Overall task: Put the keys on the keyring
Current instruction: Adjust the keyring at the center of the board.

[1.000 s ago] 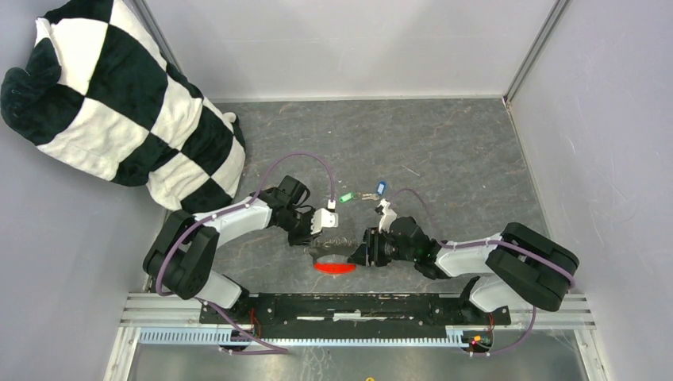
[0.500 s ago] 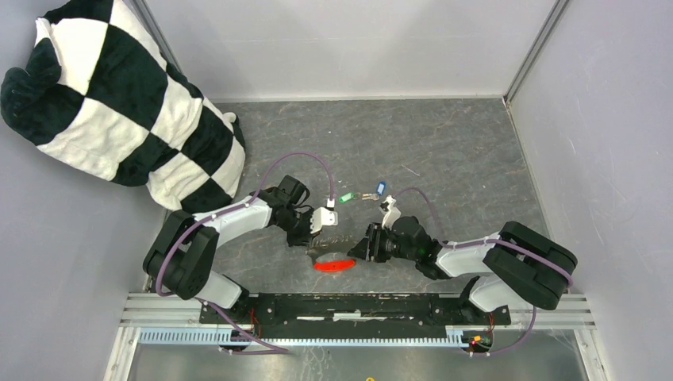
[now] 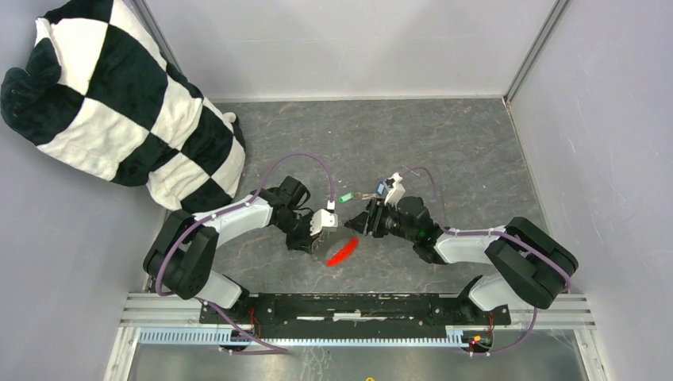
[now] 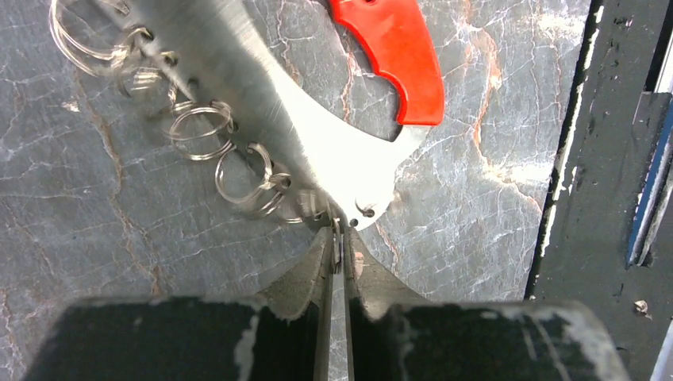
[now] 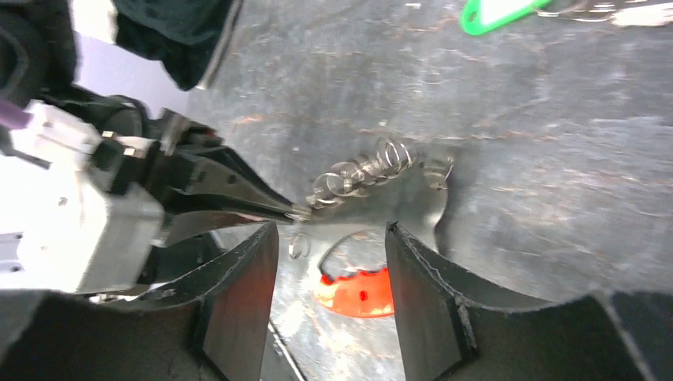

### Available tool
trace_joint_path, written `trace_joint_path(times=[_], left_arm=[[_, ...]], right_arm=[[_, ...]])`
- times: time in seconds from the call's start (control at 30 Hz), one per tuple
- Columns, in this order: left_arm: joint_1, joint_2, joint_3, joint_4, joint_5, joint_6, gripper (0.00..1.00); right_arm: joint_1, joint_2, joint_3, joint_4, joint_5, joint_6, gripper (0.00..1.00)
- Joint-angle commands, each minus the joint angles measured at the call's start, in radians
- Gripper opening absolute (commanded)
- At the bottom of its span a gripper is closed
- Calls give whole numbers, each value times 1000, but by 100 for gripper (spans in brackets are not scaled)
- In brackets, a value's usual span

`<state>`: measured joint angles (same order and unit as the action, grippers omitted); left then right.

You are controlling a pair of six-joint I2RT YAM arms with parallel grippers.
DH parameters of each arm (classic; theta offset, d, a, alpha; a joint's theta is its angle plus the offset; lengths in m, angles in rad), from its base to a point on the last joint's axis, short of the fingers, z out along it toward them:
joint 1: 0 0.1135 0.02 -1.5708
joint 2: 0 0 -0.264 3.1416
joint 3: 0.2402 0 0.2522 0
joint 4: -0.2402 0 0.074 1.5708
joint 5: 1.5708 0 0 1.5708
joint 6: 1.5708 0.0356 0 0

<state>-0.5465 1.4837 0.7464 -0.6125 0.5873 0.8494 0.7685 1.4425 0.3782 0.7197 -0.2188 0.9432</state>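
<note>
Grey marbled counter (image 3: 460, 143) carries everything: left jaws pinch the keyring (image 4: 301, 135) at its metal edge, right jaws stand spread nearby; the keys (image 3: 344, 198) lie apart, seemingly still unthreaded.

On the desk (image 3: 444, 151), the keyring (image 3: 341, 252) is near the middle of the near half, between the two pincers. The left pincer (image 3: 325, 238) meets it at its 10 o'clock end. The right pincer (image 3: 355, 228) is just beside it at 1 o'clock, apart from it. The keys (image 3: 344, 198) lie side by side at the keyring's 12 o'clock, behind both pincers. In the left wrist view, small rings (image 4: 198, 135) hang at 9 o'clock of the keyring's plate (image 4: 301, 119). A cushion (image 3: 119, 103) fills the far left corner, well apart.
</note>
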Motion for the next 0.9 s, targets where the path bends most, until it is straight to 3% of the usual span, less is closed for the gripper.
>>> trace_joint_path(times=[0.0,0.23,0.43,0.67,0.87], left_arm=[[15,-25,49,-42,41,-8,16],[27,-32,43,-62,52,-5,17],[43,-36,89,-32,46,5,18],[43,57,111,114,-39,35,19],[39,119,121,58,13,72,24]], right_arm=[[-39,-36,16,-134,-9,-93,59],[-59,-119,-37,-327,17,-100,62],[-5,-181,-113,-319,-14,-17,64],[109,-79,-85,-287,55,101,64],[153,-18,-121,-158,159,233,65]])
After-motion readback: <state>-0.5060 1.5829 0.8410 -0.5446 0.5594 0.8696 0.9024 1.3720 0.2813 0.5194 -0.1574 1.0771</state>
